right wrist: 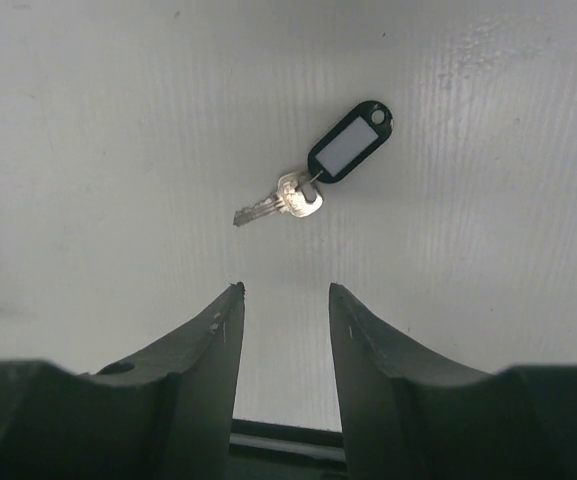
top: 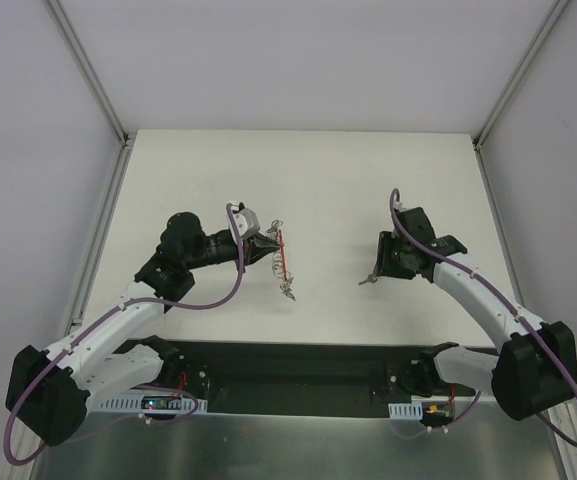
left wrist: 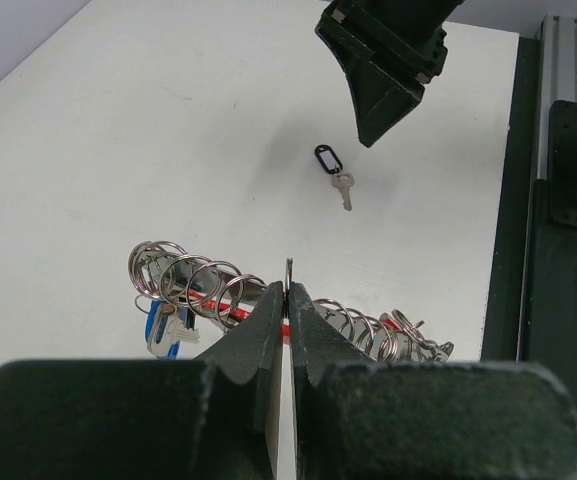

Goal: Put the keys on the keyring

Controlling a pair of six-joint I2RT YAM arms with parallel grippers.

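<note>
The keyring point(left wrist: 208, 283) is a row of several silvery rings along a red strip, with blue-headed keys point(left wrist: 161, 327) hanging at its left end. My left gripper point(left wrist: 288, 290) is shut on one ring in the middle of the row. From above, it point(top: 265, 247) holds the keyring point(top: 283, 262) at the table's centre-left. A silver key with a black tag point(right wrist: 313, 180) lies loose on the table. My right gripper point(right wrist: 286, 290) is open and empty, hovering just short of that key point(top: 367, 282). The right gripper also shows in the left wrist view point(left wrist: 378, 75).
The white table point(top: 318, 180) has grey walls on three sides. A black rail point(top: 298, 365) runs along the near edge between the arm bases.
</note>
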